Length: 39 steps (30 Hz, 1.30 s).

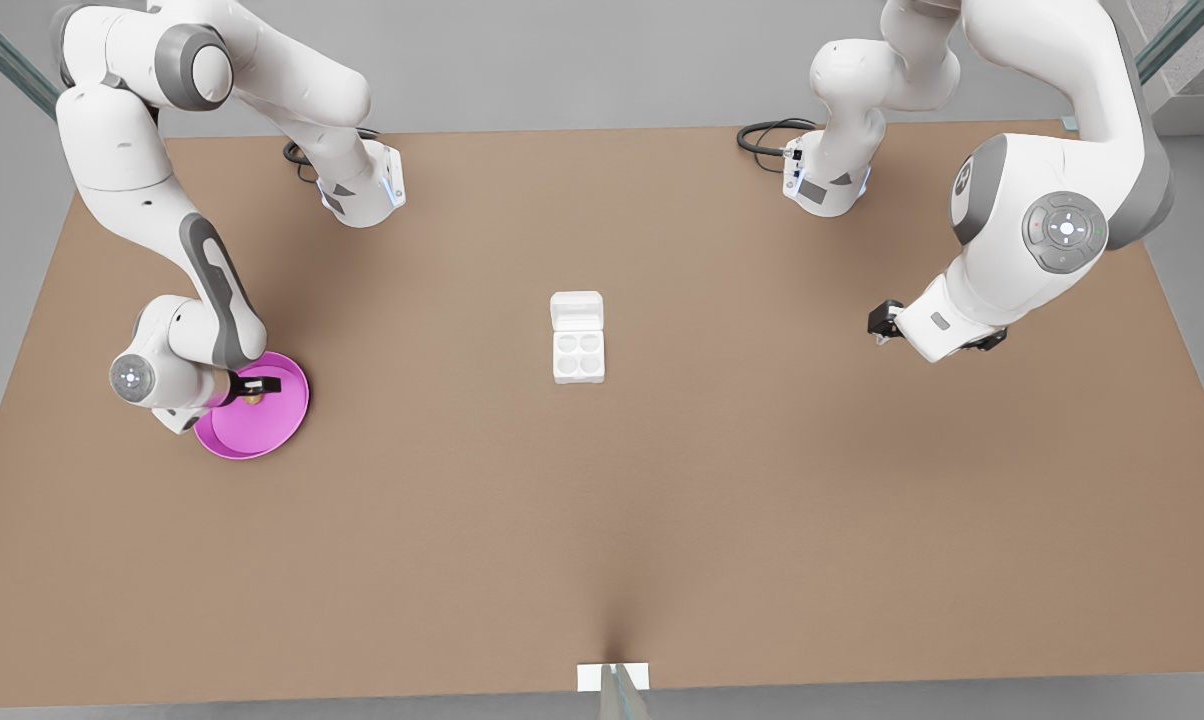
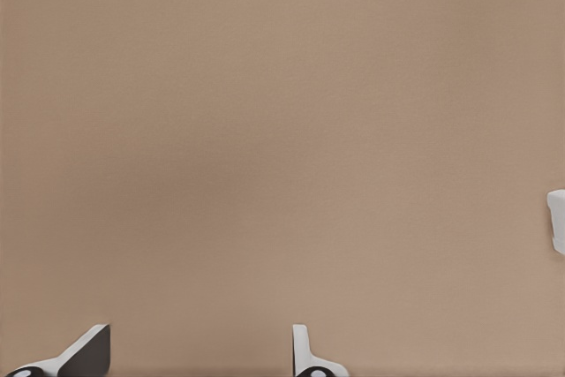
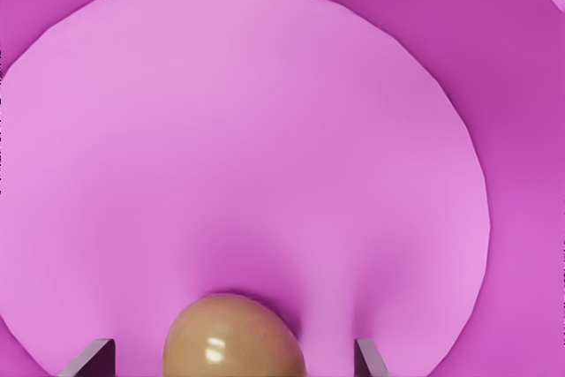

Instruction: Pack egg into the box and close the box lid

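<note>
With the right gripper point(image 1: 254, 386) down in the pink dish point(image 1: 287, 420), its jaws wide astride the egg point(image 3: 234, 337) and not yet holding it, close gently and centred, while the left gripper point(image 1: 880, 322) waits over the surface point(image 1: 762, 480) with jaws open and empty.

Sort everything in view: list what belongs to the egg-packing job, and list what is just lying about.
Belongs to the job:
- small tan oval egg, between the right gripper's open fingers
- small white four-cup carton
- its white hinged lid, open
- left gripper, open, waiting

Just about:
- round pink dish under the egg
- brown table
</note>
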Available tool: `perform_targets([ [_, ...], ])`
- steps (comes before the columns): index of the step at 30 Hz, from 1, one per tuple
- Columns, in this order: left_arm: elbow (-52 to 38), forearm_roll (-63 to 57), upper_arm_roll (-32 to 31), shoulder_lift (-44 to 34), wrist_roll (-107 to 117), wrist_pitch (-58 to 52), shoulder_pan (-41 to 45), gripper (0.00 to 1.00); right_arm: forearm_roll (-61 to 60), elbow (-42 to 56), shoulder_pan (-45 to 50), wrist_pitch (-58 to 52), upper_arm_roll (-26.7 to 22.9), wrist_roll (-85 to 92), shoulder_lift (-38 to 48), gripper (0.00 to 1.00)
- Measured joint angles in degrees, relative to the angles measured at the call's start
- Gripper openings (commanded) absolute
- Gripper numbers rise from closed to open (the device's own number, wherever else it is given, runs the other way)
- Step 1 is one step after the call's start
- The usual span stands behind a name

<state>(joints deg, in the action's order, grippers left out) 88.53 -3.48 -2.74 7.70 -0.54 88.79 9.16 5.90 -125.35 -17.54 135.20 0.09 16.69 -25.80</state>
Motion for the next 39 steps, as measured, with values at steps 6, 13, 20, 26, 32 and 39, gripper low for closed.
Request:
perform_targets([
  [6,0.00,0.00,-0.01,0.00,0.00,0.00,0.17,1.00,-0.26,0.07,0.44,0.42,0.00,0.05,0.08,0.84],
  [13,0.00,0.00,0.00,0.00,0.00,0.00,0.15,1.00,-1.73,0.46,0.38,0.64,0.07,1.52,0.07,0.41],
  [20,0.00,0.00,-0.01,0.00,0.00,0.00,0.22,1.00,-2.84,1.09,0.04,0.68,1.40,2.38,0.54,0.41],
  [26,0.00,0.00,-0.03,0.00,0.01,0.00,0.24,1.00,-3.44,2.55,-0.09,0.37,3.12,2.96,0.89,0.41],
  [32,0.00,0.00,0.00,0.00,0.02,0.00,0.24,1.00,-4.17,14.23,1.61,-0.97,11.09,3.02,0.45,0.40],
  [39,0.00,0.07,-0.04,0.00,0.04,0.00,0.30,1.00,-9.45,25.28,19.96,-2.39,12.60,-1.27,-2.87,0.40],
])
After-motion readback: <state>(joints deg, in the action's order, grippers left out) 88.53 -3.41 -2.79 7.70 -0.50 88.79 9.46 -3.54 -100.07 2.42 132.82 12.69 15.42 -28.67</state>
